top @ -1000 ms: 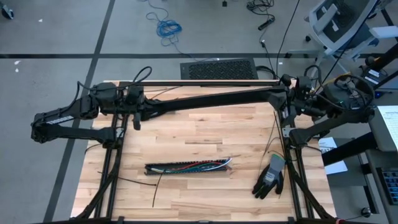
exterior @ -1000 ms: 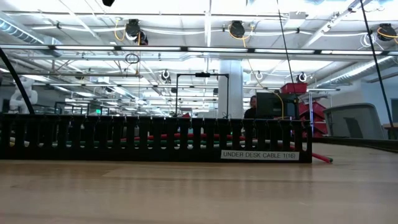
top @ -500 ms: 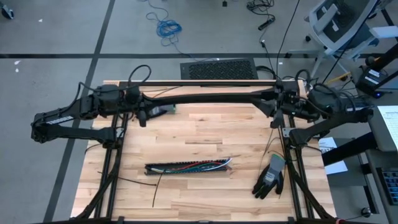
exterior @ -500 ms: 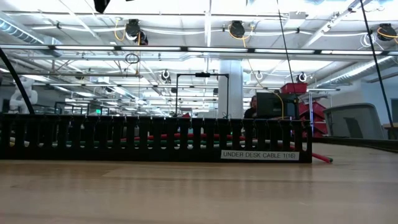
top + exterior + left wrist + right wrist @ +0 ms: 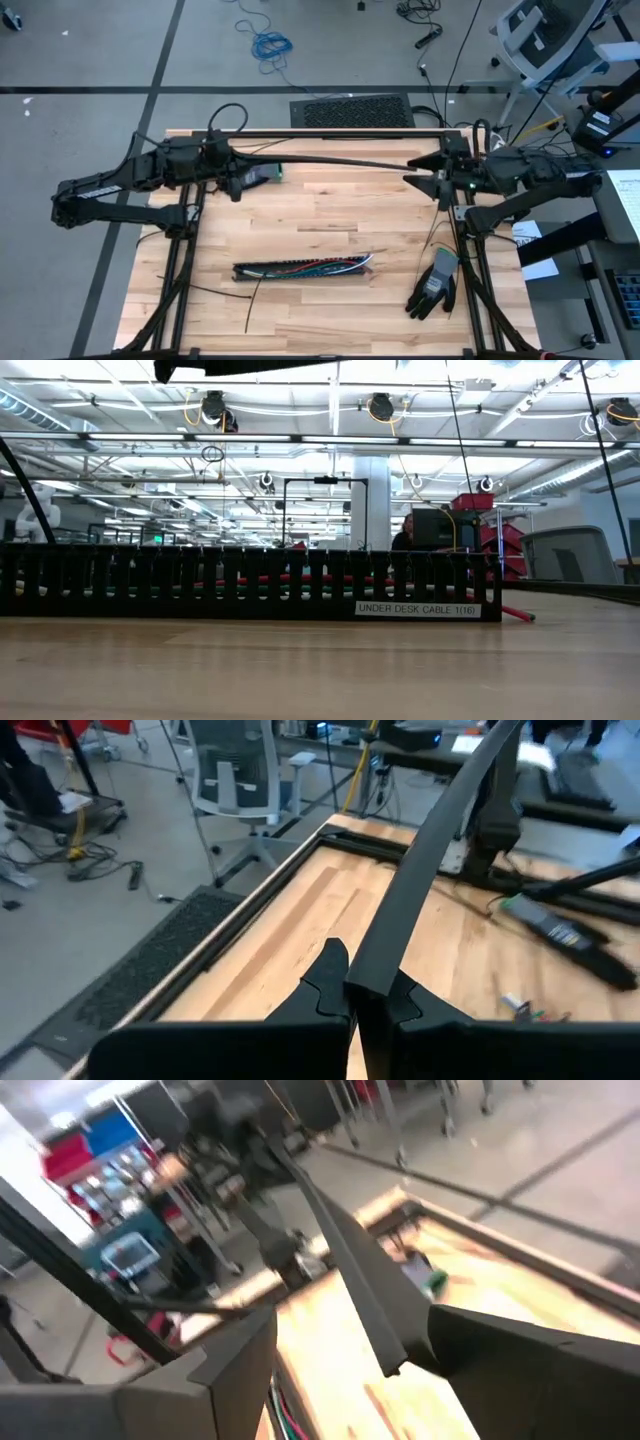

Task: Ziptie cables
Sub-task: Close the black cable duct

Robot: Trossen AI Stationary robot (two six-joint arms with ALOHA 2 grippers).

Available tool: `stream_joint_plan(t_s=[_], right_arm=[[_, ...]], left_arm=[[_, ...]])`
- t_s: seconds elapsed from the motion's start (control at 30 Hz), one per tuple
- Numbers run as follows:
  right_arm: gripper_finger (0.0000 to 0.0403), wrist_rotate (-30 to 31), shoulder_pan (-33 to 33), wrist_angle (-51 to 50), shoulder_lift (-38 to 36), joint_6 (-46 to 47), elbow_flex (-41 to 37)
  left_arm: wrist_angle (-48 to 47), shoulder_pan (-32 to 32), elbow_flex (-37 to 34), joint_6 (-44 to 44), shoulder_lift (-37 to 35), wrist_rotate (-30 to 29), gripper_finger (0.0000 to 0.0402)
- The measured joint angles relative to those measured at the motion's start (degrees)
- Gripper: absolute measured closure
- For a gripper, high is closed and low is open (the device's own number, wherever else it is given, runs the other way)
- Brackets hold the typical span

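The cables (image 5: 305,266), thin blue, red and green wires, lie inside a black slotted duct (image 5: 250,582) on the near middle of the table. Above the far part of the table hangs a long black strip (image 5: 340,163), running left to right. My left gripper (image 5: 233,183) at the far left is shut on the strip's left end. My right gripper (image 5: 418,171) at the far right is open, with the strip's right end (image 5: 385,1350) between its fingers. The strip also shows at the top of the low view (image 5: 250,367). My left gripper pinches the black strip's left end (image 5: 368,988) between its two fingers. The strip runs straight away from the fingers toward the table's right edge, lifted clear of the table. My right gripper has the strip's other end close against one finger (image 5: 470,1345); whether they touch, I cannot tell.
A black work glove (image 5: 435,285) lies at the near right. Thin black strips (image 5: 252,300) lie by the duct's near left end. A dark work glove with a green mark (image 5: 555,928) lies on the table at the far left. Bare wood (image 5: 330,215) between arms and duct.
My right gripper has opened, letting go of the strip's right end, and has moved down. My left gripper has shifted a little toward the far side, keeping its hold on the strip, which stays lifted over the table.
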Motion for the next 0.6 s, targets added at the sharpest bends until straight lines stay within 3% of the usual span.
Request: stream_joint_plan(t_s=[0.33, 0.43, 0.6], right_arm=[[0.0151, -7.7, 0.0, -7.6, -4.8, 4.1, 0.0], [0.0151, -8.7, 0.1, -12.1, -7.5, 6.0, 0.0], [0.0151, -6.4, 0.0, -21.3, -10.6, 12.8, 0.0]], left_arm=[[0.0, 0.0, 0.0, 2.5, 0.0, 0.6, 0.0399], [0.7, 0.5, 0.2, 0.0, -0.1, -3.8, 0.0399], [-5.1, -0.1, 0.1, 6.6, -0.1, -7.6, 0.0399]])
